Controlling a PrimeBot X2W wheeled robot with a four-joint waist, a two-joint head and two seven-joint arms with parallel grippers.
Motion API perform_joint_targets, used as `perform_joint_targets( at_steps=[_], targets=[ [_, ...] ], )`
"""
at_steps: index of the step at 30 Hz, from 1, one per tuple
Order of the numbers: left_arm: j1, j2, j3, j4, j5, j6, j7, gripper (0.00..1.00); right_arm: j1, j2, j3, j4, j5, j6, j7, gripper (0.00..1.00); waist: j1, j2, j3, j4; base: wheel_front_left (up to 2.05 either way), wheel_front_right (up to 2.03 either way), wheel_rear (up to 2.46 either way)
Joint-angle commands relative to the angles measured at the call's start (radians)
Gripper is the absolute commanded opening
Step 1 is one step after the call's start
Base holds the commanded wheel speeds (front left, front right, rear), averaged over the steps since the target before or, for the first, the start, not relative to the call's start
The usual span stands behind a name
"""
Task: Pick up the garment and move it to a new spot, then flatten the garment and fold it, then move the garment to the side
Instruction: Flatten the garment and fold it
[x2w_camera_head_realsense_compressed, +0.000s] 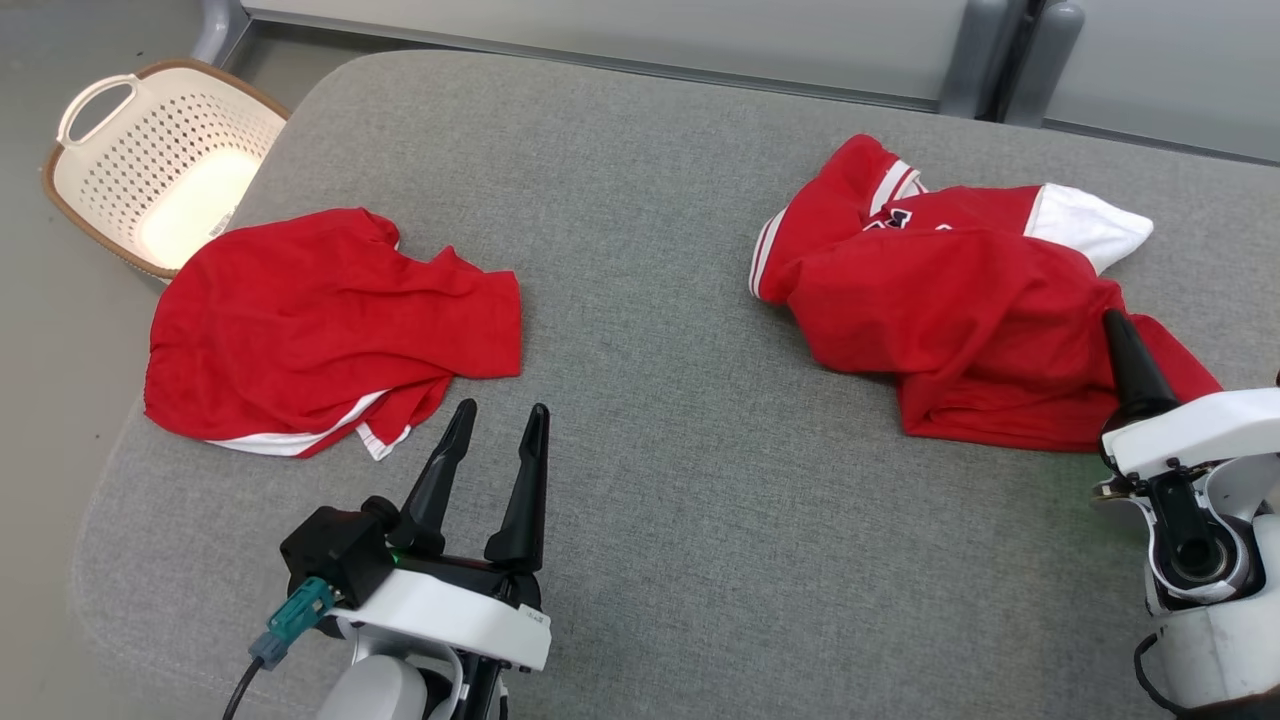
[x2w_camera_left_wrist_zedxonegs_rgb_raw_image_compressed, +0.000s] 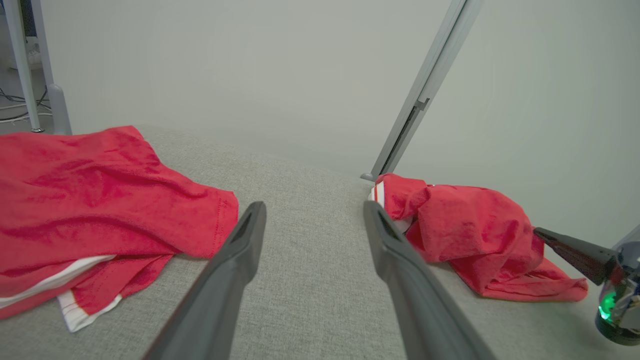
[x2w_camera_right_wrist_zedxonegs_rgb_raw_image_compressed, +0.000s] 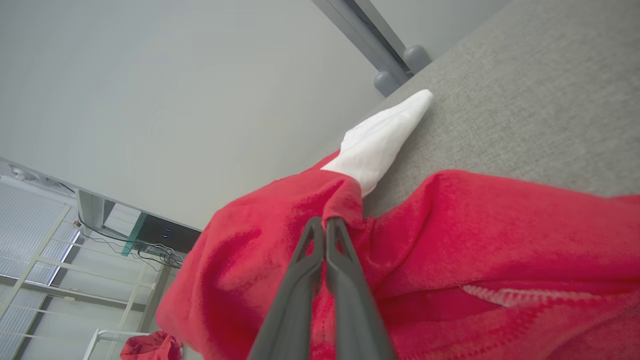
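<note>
The garment (x2w_camera_head_realsense_compressed: 960, 310) is a crumpled red jersey with white trim and a white sleeve, lying at the right of the grey padded table (x2w_camera_head_realsense_compressed: 650, 300). My right gripper (x2w_camera_head_realsense_compressed: 1112, 322) reaches in from the lower right, shut on a raised red fold at the garment's near right edge. In the right wrist view, the right gripper (x2w_camera_right_wrist_zedxonegs_rgb_raw_image_compressed: 325, 223) pinches that fold just below the white sleeve (x2w_camera_right_wrist_zedxonegs_rgb_raw_image_compressed: 380, 140). My left gripper (x2w_camera_head_realsense_compressed: 500, 412) hovers open over bare table at the lower left, holding nothing. The left wrist view shows the left gripper (x2w_camera_left_wrist_zedxonegs_rgb_raw_image_compressed: 312, 210) with the garment (x2w_camera_left_wrist_zedxonegs_rgb_raw_image_compressed: 475, 235) to its right.
A second red garment (x2w_camera_head_realsense_compressed: 320, 330) with white trim lies flat at the table's left, just beyond my left fingers. A cream perforated laundry basket (x2w_camera_head_realsense_compressed: 110, 140) stands on the floor past the far left corner. Grey frame posts (x2w_camera_head_realsense_compressed: 990, 50) rise behind the table.
</note>
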Motion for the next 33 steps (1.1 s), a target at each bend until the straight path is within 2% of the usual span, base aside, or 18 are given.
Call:
perform_joint_targets(
  at_steps=[1, 11, 19, 26, 30, 33],
  targets=[
    [-0.017, 0.004, 0.005, 0.003, 0.001, 0.002, 0.0, 1.0, 0.015, -0.013, 0.013, -0.016, -0.008, 0.0, -0.02, 0.0, 0.0, 0.0, -0.01, -0.01, 0.0, 0.0, 0.0],
    [0.025, 0.004, 0.033, 0.01, 0.015, 0.001, 0.0, 1.0, 0.09, -0.071, 0.135, -0.184, -0.051, 0.0, -0.106, 0.0, 0.0, 0.0, -0.098, -0.092, 0.0, 0.0, 0.0],
    [0.071, 0.004, 0.071, 0.011, 0.012, -0.001, 0.0, 1.0, 0.141, -0.135, 0.147, -0.401, -0.098, 0.0, -0.081, 0.0, 0.0, 0.0, -0.177, -0.182, 0.0, 0.0, 0.0],
    [0.116, 0.004, 0.092, 0.005, 0.003, -0.001, 0.0, 1.0, 0.284, -0.187, 0.079, -0.639, -0.157, 0.0, 0.074, 0.0, 0.0, 0.0, -0.229, -0.263, 0.0, 0.0, 0.0],
    [0.125, 0.004, 0.104, 0.0, -0.001, 0.0, 0.0, 1.0, 0.428, -0.19, 0.03, -0.761, -0.179, 0.0, 0.206, 0.0, 0.0, 0.0, -0.233, -0.3, 0.0, 0.0, 0.0],
    [0.122, 0.003, 0.102, 0.005, 0.004, -0.008, 0.0, 1.0, 0.518, -0.163, -0.028, -0.821, -0.168, 0.0, 0.3, 0.0, 0.0, 0.0, -0.228, -0.324, 0.0, 0.0, 0.0]
  ],
)
